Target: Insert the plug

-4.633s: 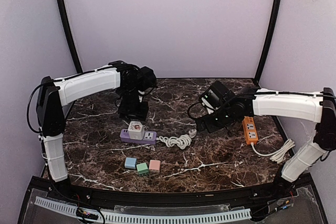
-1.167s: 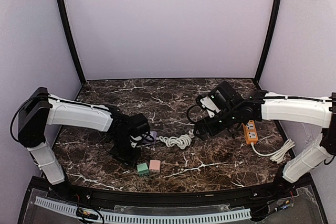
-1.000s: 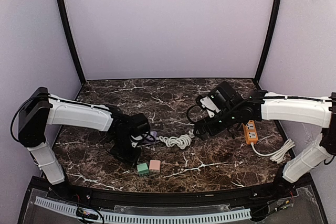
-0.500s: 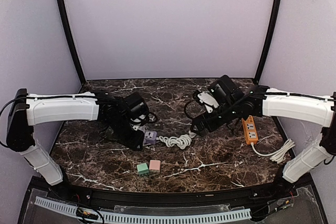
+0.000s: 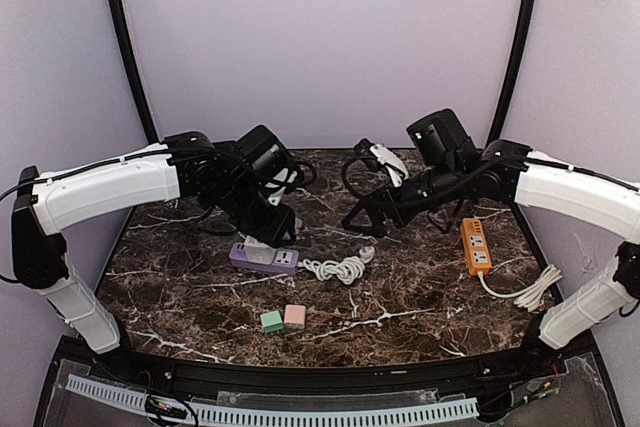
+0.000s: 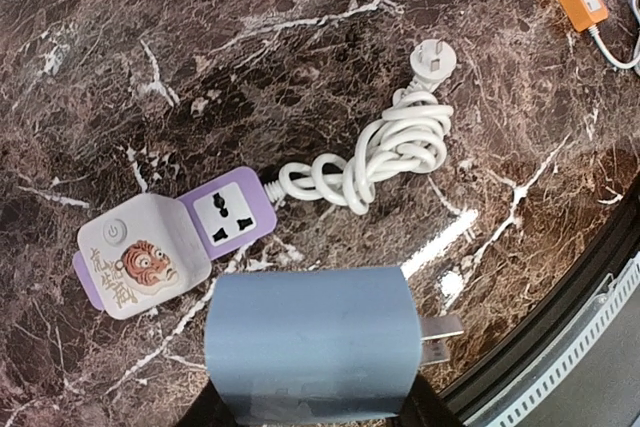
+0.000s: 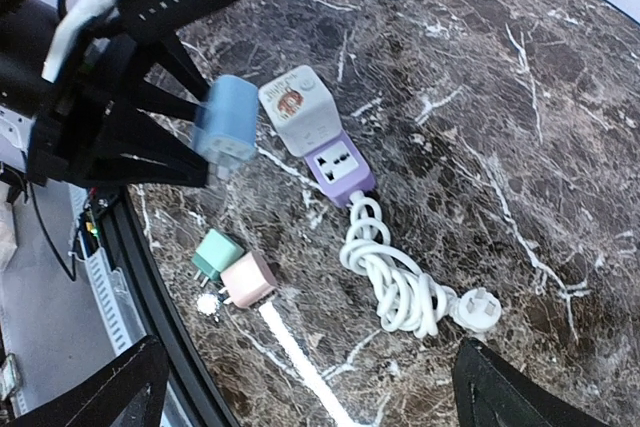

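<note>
My left gripper (image 6: 315, 392) is shut on a blue cube plug (image 6: 312, 342), its two metal prongs pointing right in the left wrist view. The right wrist view shows the same blue plug (image 7: 225, 127) hanging in the air. Below it on the marble lies a purple power strip (image 6: 235, 219) with one free socket. A white adapter (image 6: 140, 252) with a tiger sticker sits in the strip's other end. In the top view the left gripper (image 5: 272, 222) hovers just above and behind the strip (image 5: 265, 258). My right gripper (image 7: 310, 392) stands open, raised over the table's middle.
A coiled white cord (image 5: 340, 269) runs from the purple strip to a loose white plug (image 5: 367, 252). A green plug (image 5: 271, 322) and a pink plug (image 5: 294, 316) lie near the front edge. An orange power strip (image 5: 476, 247) lies at the right.
The left arm has risen from the table's front with the blue plug and swung back over the purple strip. The right arm has lifted and drawn back, still open.
</note>
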You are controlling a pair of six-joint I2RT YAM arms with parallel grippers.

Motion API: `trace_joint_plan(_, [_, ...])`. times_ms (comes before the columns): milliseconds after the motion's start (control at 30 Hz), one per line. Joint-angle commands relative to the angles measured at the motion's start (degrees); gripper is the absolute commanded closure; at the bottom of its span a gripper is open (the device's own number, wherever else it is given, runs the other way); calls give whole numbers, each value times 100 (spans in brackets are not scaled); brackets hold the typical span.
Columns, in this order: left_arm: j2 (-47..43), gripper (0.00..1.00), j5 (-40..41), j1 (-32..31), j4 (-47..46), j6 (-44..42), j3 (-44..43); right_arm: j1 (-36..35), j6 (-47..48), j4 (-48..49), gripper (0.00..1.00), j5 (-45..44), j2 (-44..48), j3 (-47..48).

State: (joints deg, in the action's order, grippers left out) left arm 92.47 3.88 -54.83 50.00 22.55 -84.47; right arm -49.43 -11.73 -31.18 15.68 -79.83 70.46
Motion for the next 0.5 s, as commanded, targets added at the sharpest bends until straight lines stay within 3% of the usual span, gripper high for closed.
trace_joint_plan(0, [132,83,-134,-54,52,-105,-318,90,-291,379,1,696,-49,276])
trace_joint_plan(467, [393,83,-586,-189,-340,25,-815,539,-1342,954,7,1287,-476,443])
